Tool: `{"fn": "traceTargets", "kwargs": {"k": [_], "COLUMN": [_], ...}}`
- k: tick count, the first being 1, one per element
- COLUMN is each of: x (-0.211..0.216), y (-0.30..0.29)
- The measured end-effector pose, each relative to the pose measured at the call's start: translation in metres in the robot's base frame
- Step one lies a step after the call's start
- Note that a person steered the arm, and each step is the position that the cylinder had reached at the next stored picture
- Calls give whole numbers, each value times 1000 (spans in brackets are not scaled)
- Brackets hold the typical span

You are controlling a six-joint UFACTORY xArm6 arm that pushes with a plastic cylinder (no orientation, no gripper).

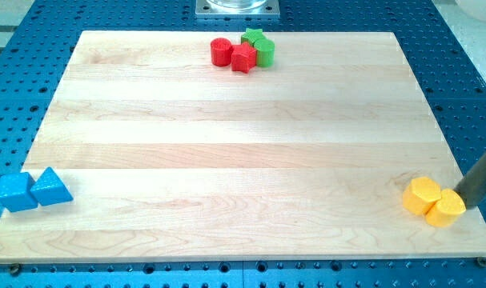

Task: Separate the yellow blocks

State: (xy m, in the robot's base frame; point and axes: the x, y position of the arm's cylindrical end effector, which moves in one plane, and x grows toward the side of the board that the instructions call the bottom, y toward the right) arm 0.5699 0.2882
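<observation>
Two yellow blocks touch each other at the board's lower right corner: a yellow hexagonal block (423, 195) on the left and a yellow cylinder (446, 209) to its right. My rod comes in from the view's right edge. My tip (459, 194) rests just right of and above the yellow cylinder, touching or nearly touching it.
A red cylinder (221, 51), a red star block (243, 58), a green star block (254, 37) and a green cylinder (265, 51) cluster at the board's top middle. A blue cube (16, 191) and a blue triangle (51, 187) sit at the left edge. The wooden board (243, 152) lies on a blue perforated table.
</observation>
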Motion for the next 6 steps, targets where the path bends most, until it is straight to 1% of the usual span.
{"fn": "traceTargets", "kwargs": {"k": [1, 2, 4, 6], "x": [33, 20, -52, -125], "y": [-2, -45, -87, -148]}}
